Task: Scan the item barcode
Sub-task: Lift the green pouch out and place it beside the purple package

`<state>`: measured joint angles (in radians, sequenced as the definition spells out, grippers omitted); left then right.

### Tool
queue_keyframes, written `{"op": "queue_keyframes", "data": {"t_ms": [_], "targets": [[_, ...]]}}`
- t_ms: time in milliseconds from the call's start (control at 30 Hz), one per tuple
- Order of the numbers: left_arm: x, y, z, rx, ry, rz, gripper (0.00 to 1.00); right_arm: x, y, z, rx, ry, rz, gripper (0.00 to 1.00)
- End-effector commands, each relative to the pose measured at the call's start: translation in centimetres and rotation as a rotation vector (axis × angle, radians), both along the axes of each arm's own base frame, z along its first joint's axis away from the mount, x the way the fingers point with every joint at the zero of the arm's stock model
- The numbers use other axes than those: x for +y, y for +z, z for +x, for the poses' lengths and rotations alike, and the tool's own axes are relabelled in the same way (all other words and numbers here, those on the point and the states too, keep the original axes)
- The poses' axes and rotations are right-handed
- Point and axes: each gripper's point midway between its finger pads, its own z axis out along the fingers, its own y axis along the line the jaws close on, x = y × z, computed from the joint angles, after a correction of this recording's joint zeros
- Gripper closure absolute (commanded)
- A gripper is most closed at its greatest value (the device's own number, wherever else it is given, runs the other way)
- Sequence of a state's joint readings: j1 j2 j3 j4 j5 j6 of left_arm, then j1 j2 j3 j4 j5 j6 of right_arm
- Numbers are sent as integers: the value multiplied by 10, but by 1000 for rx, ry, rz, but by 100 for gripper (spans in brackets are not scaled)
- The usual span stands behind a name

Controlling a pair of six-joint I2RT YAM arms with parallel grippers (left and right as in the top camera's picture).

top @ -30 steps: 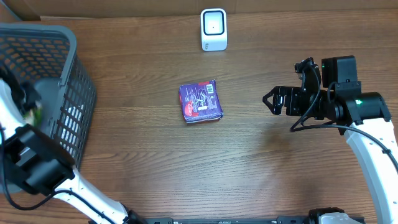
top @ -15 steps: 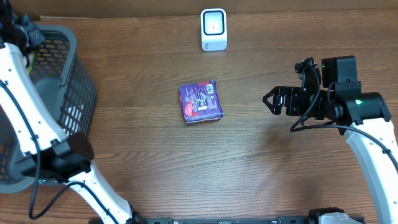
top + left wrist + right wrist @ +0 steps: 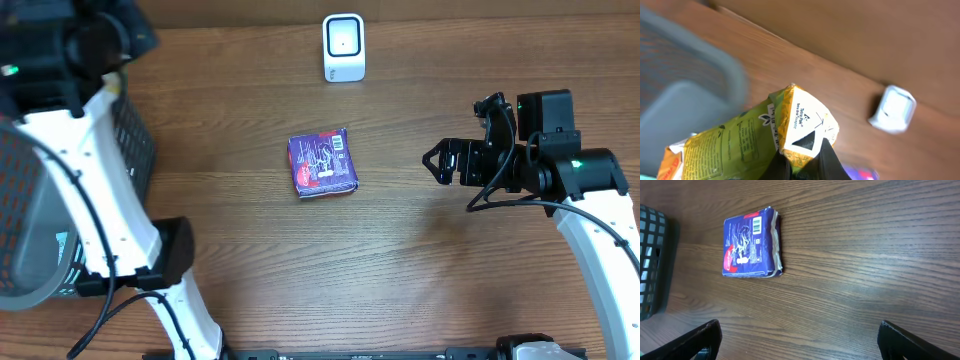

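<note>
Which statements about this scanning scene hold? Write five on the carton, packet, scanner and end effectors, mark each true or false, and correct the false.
1. The left end effector is shut on a green-and-yellow carton. True.
2. The purple packet lies inside the basket. False: it lies on the table, apart from the basket.
3. The right end effector is open and empty. True.
4. The packet's barcode faces down. False: it shows on the upper face.
5. The white scanner stands beyond the packet from the arms. True.

Purple packet [image 3: 751,244] flat on wooden table [image 3: 865,255], barcode [image 3: 757,225] up, basket [image 3: 652,260] at left edge
</note>
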<state>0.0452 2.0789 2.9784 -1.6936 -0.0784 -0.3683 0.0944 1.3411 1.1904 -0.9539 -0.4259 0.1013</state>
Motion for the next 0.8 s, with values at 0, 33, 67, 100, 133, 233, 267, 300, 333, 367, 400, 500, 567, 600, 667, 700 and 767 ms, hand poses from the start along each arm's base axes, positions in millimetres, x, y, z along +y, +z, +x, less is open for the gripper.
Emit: {"op": "queue_keyframes", "data": {"t_ms": [0,33,67,100,133,233,267,300,333,367,400,500,567,600,667,700,767], "targets": [[-48,-31,5,110,-102,-32,96,2,4,2,-17,3,-3,0],[-57,-44,5,156,-121,-33,96,2,4,2,-17,4,-3,0],[-67,-60,4,214,-129,-41,96,2,4,2,-17,3,-3,0],[-74,-76,3,267,-128,-49,96,2,4,2,-17,3,-3,0],[-80,-94,0,333,-123,-54,96,2,4,2,-17,4,-3,0],[-88,-145,-13,508,-61,-53,95,2,4,2,-17,4,-3,0],[-88,-159,-19,556,-12,-48,96,2,4,2,-17,3,-3,0],[-84,-178,-26,615,59,-25,96,2,4,2,-17,4,-3,0],[-80,-189,-31,646,108,-6,96,2,4,2,-17,3,-3,0],[-76,-201,-37,677,172,12,96,2,4,2,-17,4,-3,0],[-74,-213,-43,703,235,24,96,2,4,2,-17,4,-3,0],[-77,-250,-58,760,364,29,96,2,4,2,-17,4,-3,0],[-85,-274,-62,790,344,25,96,2,4,2,-17,3,-3,0],[-91,-284,-64,805,320,21,95,2,4,2,-17,3,-3,0],[-103,-304,-66,828,248,10,96,2,4,2,-17,3,-3,0],[-109,-313,-68,839,205,1,96,2,4,2,-17,4,-3,0],[-120,-327,-70,853,141,-21,96,2,4,2,-17,4,-3,0]]}}
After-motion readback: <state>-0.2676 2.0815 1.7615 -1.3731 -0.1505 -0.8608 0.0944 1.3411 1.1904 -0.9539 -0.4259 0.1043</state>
